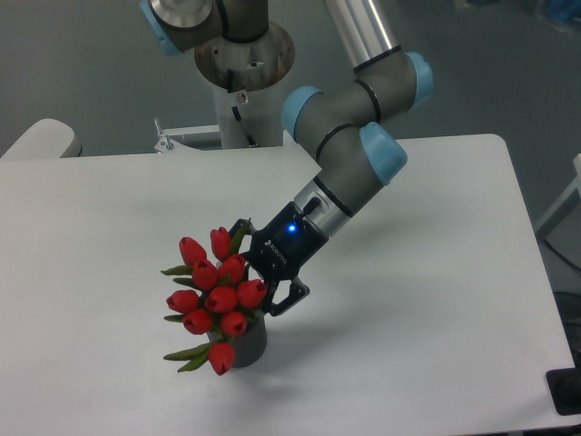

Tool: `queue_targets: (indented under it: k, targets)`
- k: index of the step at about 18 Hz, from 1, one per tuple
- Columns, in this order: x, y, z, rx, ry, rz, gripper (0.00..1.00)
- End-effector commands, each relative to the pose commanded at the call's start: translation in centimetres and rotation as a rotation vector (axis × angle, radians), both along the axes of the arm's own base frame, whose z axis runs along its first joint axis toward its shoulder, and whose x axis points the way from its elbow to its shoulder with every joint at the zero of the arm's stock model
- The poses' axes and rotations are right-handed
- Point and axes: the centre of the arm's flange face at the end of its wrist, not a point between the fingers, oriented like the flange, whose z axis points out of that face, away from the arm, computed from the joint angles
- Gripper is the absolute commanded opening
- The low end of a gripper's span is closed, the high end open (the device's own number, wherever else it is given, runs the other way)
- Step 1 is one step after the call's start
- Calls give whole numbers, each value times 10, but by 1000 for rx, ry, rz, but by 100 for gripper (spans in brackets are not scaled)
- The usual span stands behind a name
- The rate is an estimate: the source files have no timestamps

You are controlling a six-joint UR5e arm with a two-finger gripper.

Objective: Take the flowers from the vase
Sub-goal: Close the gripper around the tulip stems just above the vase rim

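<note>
We're seeing the gripper (263, 270) pressing in behind the tulip bouquet (211, 295), one finger above the vase (245, 342), one at its right. The fingers are closing around the bunch; a firm hold we cannot tell. The stems are sitting in the vase.

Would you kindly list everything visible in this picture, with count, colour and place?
bunch of red tulip buds with green leaves: one bunch, about ten buds, standing in the vase, front left of the table.
short dark grey cylindrical vase: one, mostly hidden under the flowers.
white table: one, fills most of the view.
white rounded object: one, left edge, behind the table.
grey and blue robot arm: one, reaching down from the back.
black two-finger gripper: one, at the bunch's right side; grip unclear.
</note>
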Motion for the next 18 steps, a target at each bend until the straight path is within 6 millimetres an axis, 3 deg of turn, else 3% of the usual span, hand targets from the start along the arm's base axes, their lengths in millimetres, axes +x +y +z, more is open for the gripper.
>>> queue_targets:
  k: [5,18]
  targets:
    - [0,-1,-1,0,-3,2,41]
    - [-7,-12,12,42,-41,28,39]
